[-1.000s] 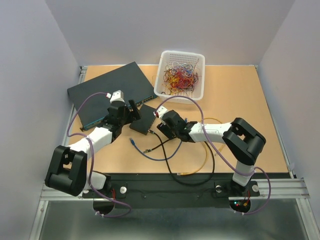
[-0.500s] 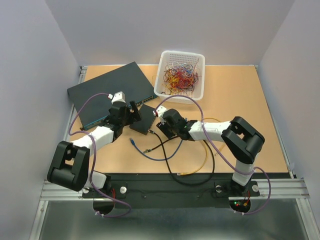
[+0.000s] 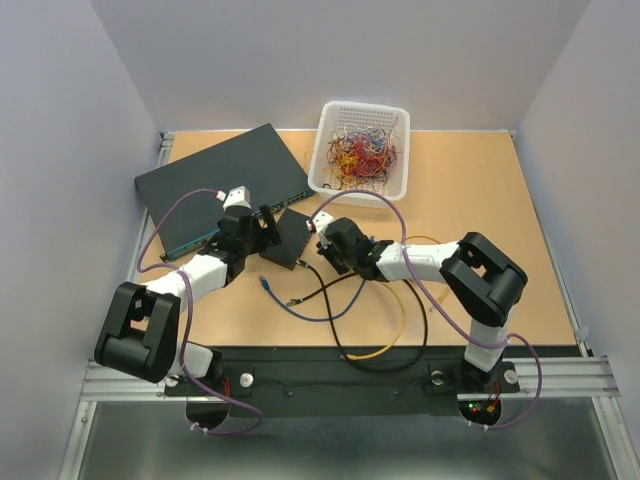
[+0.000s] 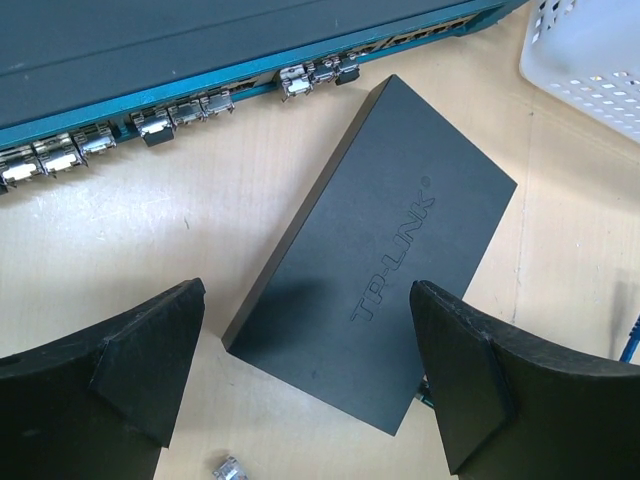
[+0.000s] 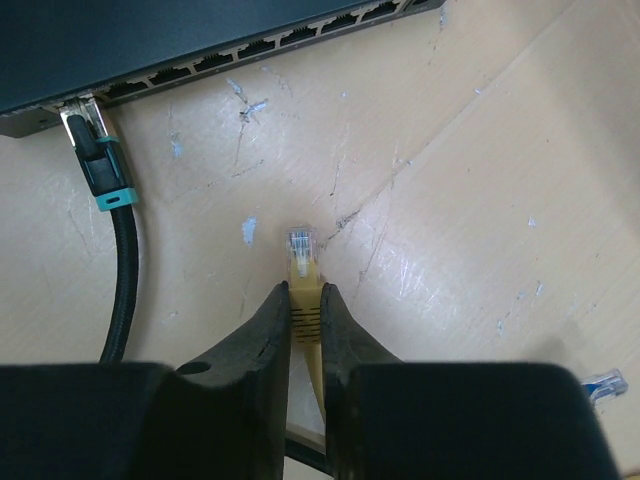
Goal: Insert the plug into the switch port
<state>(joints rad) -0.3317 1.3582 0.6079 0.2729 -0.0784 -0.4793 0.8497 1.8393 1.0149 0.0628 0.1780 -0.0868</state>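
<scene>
While it is pinched, plug [image 5: 300, 248] points toward switch [image 5: 150, 30].

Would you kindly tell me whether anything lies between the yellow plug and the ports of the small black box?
Nothing visible does. The plug, shut in the right claw, faces the ports across bare table. The black cable already plugged in sits off to one side of that path.

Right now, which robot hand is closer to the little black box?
Left. The left gripper, open, straddles one end of the little black box; the right gripper, pinching the yellow plug, is short of its ports.
</scene>
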